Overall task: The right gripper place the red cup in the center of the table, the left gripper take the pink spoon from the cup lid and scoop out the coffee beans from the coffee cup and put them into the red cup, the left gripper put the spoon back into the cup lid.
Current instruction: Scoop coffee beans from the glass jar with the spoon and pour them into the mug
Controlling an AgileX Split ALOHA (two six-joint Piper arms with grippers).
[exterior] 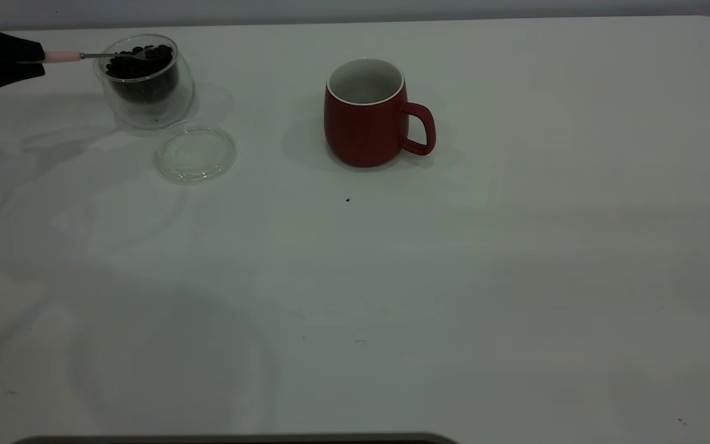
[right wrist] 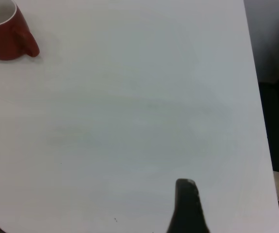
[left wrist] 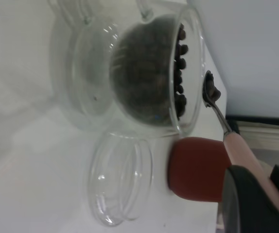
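The red cup (exterior: pixel 364 120) stands upright near the middle of the table (exterior: pixel 453 277), handle to the right; it also shows in the left wrist view (left wrist: pixel 198 167) and the right wrist view (right wrist: pixel 6 31). The coffee cup (exterior: pixel 145 80) with coffee beans (exterior: pixel 142 68) stands at the far left. The cup lid (exterior: pixel 195 154) lies empty in front of it. My left gripper (exterior: pixel 34 58) is shut on the pink spoon (exterior: pixel 77 56) by its handle. The spoon's bowl (left wrist: pixel 210 92) is at the cup's rim with beans on it. My right gripper (right wrist: pixel 86 228) is open over bare table, far from the red cup.
A tiny dark speck (exterior: pixel 347 200) lies in front of the red cup. The table's right edge (right wrist: pixel 256 97) runs beside the right gripper. A dark strip (exterior: pixel 238 439) lies along the near edge.
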